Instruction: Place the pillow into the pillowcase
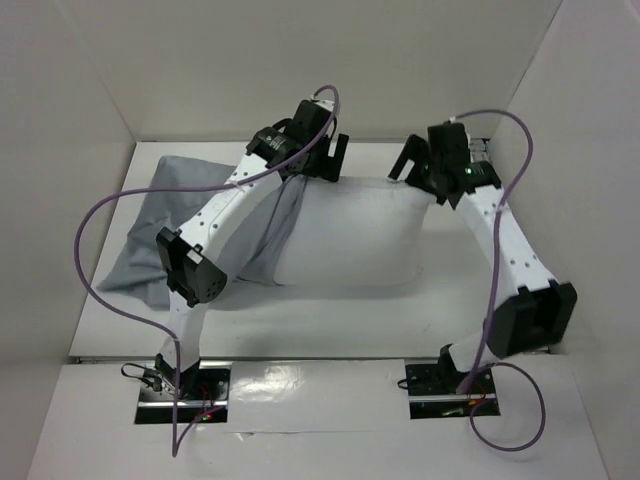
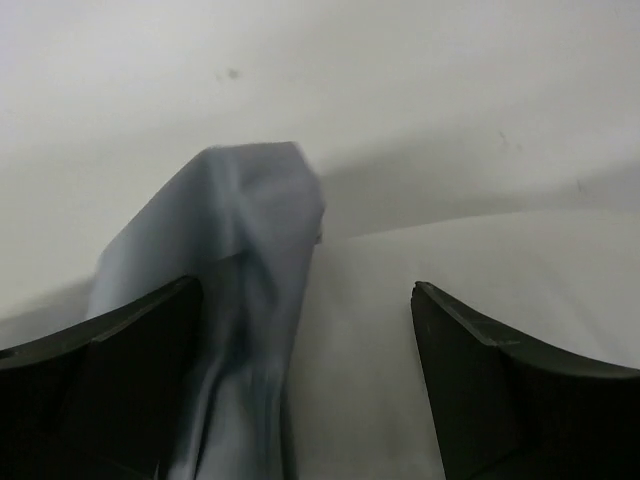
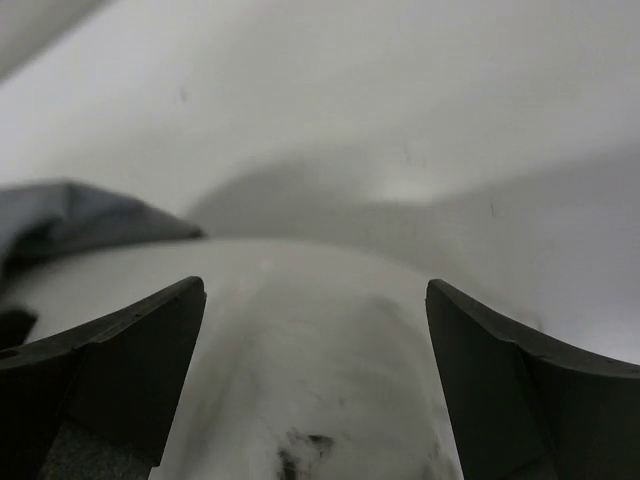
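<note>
Arms stretched to the pillow (image 1: pixel 350 235) far edge, left gripper (image 2: pixel 305 295) and right gripper (image 3: pixel 315 290) spread, apparently empty

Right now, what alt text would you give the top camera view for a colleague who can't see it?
A white pillow lies across the table, its left end covered by a grey pillowcase trailing left. Both arms reach its far edge with open grippers: the left gripper at the pillowcase, the right gripper at the bare right corner.

White table (image 1: pixel 330 318) boxed by plain white left wall (image 1: pixel 50 150), far wall (image 1: pixel 330 60) and right wall (image 1: pixel 600 150); glossy near strip (image 1: pixel 310 385) shows bright reflections
</note>
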Controlling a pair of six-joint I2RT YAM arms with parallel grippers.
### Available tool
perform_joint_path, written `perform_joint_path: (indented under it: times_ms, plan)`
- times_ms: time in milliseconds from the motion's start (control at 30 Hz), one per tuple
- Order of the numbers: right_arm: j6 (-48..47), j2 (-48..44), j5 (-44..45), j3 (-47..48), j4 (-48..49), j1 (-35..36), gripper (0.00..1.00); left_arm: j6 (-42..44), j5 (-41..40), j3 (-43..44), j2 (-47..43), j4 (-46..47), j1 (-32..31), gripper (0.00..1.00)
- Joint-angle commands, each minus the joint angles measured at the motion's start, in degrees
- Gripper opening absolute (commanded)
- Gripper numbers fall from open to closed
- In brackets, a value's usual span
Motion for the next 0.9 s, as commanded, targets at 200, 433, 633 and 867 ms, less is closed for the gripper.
perform_joint_path:
  times_ms: [200, 433, 633, 867]
  plan:
    - [-7.8, 12.8, 1.1, 22.7, 5.5, -11.1, 1.00, 3.2, -10.2, -4.0, -18.7, 10.3, 4.7, 0.89]
    - [-11.0, 6.5, -5.8, 6.7, 9.2, -15.1, 1.00, -2.6, -10.7, -28.2, -24.5, 11.6, 1.6, 0.71]
    - [-12.9, 6.0, -9.5, -2.8, 9.9, -15.1, 1.00, -8.8, -12.3, -32.9, -22.5, 11.6, 1.0, 0.73]
    - [-12.9, 5.5, -10.6, -7.8, 11.0, -15.6, 1.00, -11.1, -16.6, -33.5, -20.1, 11.6, 1.0, 0.73]
